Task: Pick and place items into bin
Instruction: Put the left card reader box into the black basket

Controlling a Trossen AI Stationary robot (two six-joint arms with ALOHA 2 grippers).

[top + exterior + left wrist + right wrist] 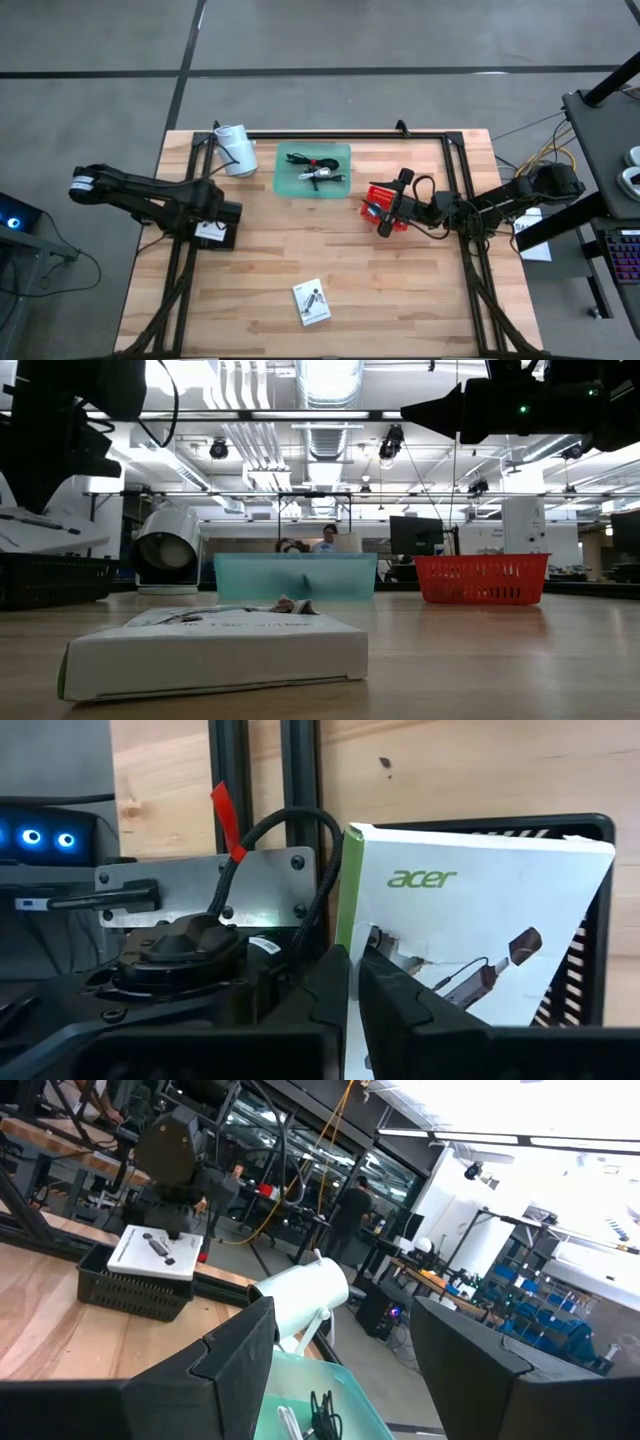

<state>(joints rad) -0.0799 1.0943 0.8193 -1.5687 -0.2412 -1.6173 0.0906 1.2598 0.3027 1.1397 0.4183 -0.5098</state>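
Boxes are what you handle here: your left gripper is clenched on a white printed box with a green edge, held over the black bin at the table's left. Your right gripper hangs with fingers spread, grasping nothing, above the red basket. Thin black cables and a silver piece lie in the teal tray. A second box lies flat near the front edge.

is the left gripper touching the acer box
Touching: the left wrist view shows the left gripper shut on the white acer box's edge, over the black bin.
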